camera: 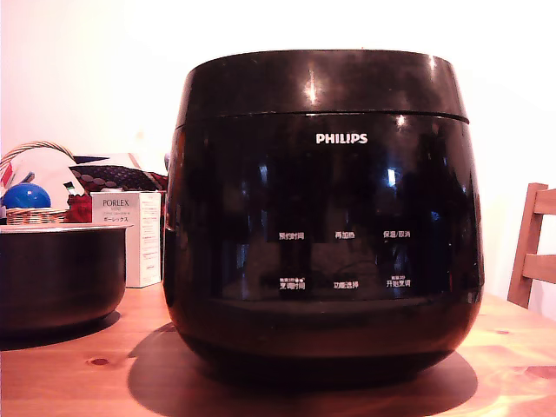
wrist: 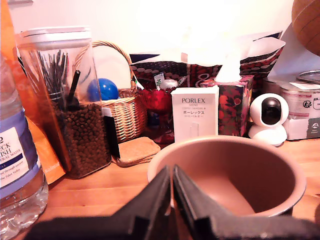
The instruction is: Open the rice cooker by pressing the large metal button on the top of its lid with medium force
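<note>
The rice cooker (camera: 321,217) is a large glossy black appliance with a white PHILIPS logo. It fills the middle of the exterior view and stands on the wooden table (camera: 504,365). Its lid (camera: 321,82) is down and closed. The lid's top face and any button on it are hidden from this low angle. The arm does not show in the exterior view. In the wrist view my gripper (wrist: 172,172) is shut with its black fingertips touching and nothing between them. It hovers just before the smaller dark pot (wrist: 260,170). The cooker is out of the wrist view.
The dark pot (camera: 61,278) sits at the exterior view's left of the cooker, with a white PORLEX box (camera: 130,234) behind it. The wrist view shows a water bottle (wrist: 17,165), a pellet jar (wrist: 75,115), a wicker basket (wrist: 125,112), a tissue box (wrist: 232,102) and a white camera (wrist: 270,117). A wooden chair (camera: 532,248) stands at the exterior view's right.
</note>
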{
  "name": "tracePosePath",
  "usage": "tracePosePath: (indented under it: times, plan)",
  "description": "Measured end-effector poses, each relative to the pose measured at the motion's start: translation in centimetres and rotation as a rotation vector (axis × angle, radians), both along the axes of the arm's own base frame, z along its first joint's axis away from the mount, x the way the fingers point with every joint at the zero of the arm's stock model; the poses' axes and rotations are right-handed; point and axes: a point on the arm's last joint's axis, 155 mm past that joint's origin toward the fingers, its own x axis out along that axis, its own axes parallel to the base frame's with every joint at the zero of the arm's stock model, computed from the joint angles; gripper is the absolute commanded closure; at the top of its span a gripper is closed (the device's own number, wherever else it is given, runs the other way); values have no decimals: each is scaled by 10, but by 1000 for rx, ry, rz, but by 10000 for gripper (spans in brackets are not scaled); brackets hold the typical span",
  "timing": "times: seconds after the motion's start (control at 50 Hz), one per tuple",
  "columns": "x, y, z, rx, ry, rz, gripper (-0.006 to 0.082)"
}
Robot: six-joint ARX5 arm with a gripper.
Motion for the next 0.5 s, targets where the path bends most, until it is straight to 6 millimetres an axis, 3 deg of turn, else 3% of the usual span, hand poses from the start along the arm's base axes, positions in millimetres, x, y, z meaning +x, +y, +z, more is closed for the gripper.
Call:
tracePosePath:
  times: [0.34, 0.48, 0.5]
  plan:
    - [0, -5, 7, 22, -40, -48, 791]
    - [-2, -16, 18, -67, -79, -111, 791]
    - [-3, -19, 21, -147, -87, -135, 791]
